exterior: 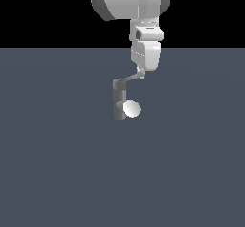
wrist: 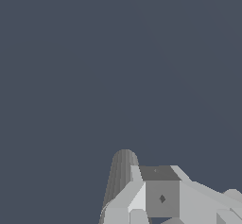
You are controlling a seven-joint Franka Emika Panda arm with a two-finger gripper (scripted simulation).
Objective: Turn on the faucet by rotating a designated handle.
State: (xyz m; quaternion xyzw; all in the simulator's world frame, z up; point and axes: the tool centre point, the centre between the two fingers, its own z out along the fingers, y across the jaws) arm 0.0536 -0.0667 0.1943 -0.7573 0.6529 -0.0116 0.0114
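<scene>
The faucet [exterior: 118, 99] is a small grey upright post on the floor, with a short stub ending in a white ball [exterior: 131, 108]. Its handle [exterior: 130, 78], a thin light-grey lever, runs from the post's top up toward the exterior view's right. My gripper [exterior: 141, 73] comes down from above, and its fingertips sit at the lever's far end, seemingly touching it. In the wrist view, the ribbed grey post [wrist: 121, 178] lies right beside my gripper [wrist: 160, 204]. The gap between the fingers does not show in either view.
The faucet stands alone on a flat blue-grey floor [exterior: 57, 164] that stretches all around it. The large white arm [exterior: 131, 1] hangs above and behind it. No other objects are in view.
</scene>
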